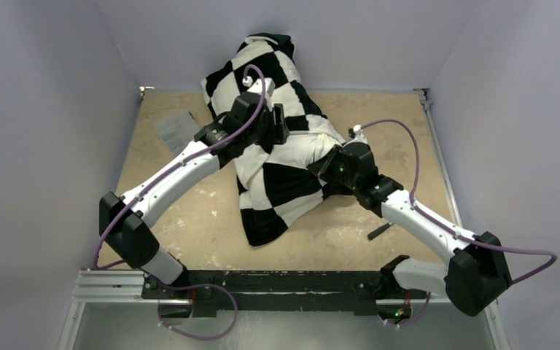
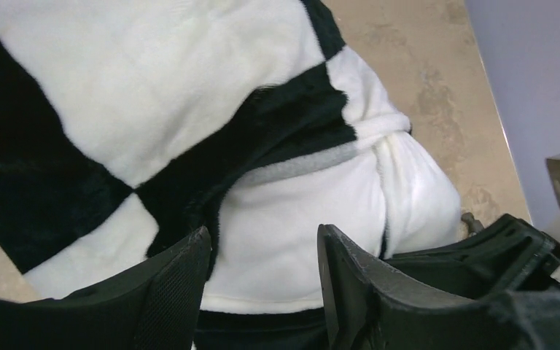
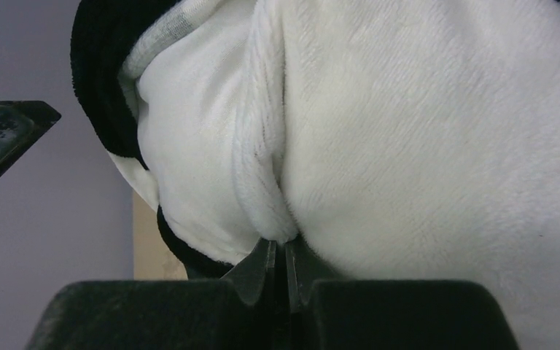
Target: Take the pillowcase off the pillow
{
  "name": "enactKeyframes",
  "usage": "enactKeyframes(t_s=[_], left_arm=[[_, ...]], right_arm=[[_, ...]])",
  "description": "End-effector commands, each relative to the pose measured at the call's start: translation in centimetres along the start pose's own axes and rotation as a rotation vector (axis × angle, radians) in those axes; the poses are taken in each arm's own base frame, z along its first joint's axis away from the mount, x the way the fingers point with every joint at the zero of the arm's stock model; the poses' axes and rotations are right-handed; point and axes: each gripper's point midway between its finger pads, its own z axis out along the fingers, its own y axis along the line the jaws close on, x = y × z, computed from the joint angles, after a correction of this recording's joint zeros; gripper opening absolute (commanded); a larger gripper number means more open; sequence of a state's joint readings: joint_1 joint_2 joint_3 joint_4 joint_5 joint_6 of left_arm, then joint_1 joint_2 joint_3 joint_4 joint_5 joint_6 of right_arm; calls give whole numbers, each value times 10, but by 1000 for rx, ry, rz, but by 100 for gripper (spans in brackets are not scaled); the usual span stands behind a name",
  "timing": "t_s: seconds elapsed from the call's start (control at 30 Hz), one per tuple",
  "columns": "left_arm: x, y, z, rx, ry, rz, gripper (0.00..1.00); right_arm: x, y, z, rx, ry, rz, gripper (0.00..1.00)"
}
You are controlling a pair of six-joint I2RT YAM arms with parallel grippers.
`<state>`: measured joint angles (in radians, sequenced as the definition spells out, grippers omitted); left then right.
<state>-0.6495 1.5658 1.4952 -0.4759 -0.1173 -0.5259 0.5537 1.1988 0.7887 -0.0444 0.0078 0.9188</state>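
Note:
The black-and-white checkered pillowcase (image 1: 262,73) lies from the far wall toward the table's middle. The white pillow (image 1: 302,149) bulges out of it on the right side. My left gripper (image 1: 275,124) hovers over the pillowcase's middle. In the left wrist view it (image 2: 262,255) stands open just above the white pillow (image 2: 299,211), beside the pillowcase (image 2: 153,87) and its grey hem. My right gripper (image 1: 328,162) is at the pillow's right side. In the right wrist view it (image 3: 283,251) is shut on a fold of the pillowcase's plush white cloth (image 3: 423,131), with the pillowcase's black edge (image 3: 95,73) at the upper left.
A clear plastic sheet (image 1: 176,130) lies on the tan table (image 1: 189,219) at the back left. A small black stick (image 1: 379,232) lies near the right arm. Walls close the table in on three sides. The right arm's black wrist (image 2: 496,240) is close beside the left fingers.

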Motion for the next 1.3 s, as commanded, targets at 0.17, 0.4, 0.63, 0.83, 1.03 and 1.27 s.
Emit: enactKeyframes(t_s=[0.17,0.4,0.63,0.83,1.03,1.27], left_arm=[[18,-40,12,-5,-47,-11,64],[46,-35,39,-72,-16,13,76],[93,-39,73,-71,75,25,78],[123,-52,84,-6,130,-16,75],[131,-37,93,-51,126,15,17],[74,12,88,-127,24,-7,0]], right_arm=[[4,0,-8,-58,-36,19,0],[13,-14,-6,-41,-33,36,0],[16,-16,-4,-48,-30,37,0],[21,-24,2,-28,-23,37,0],[23,-33,5,12,-24,58,0],[29,-53,3,86,-32,122,0]])
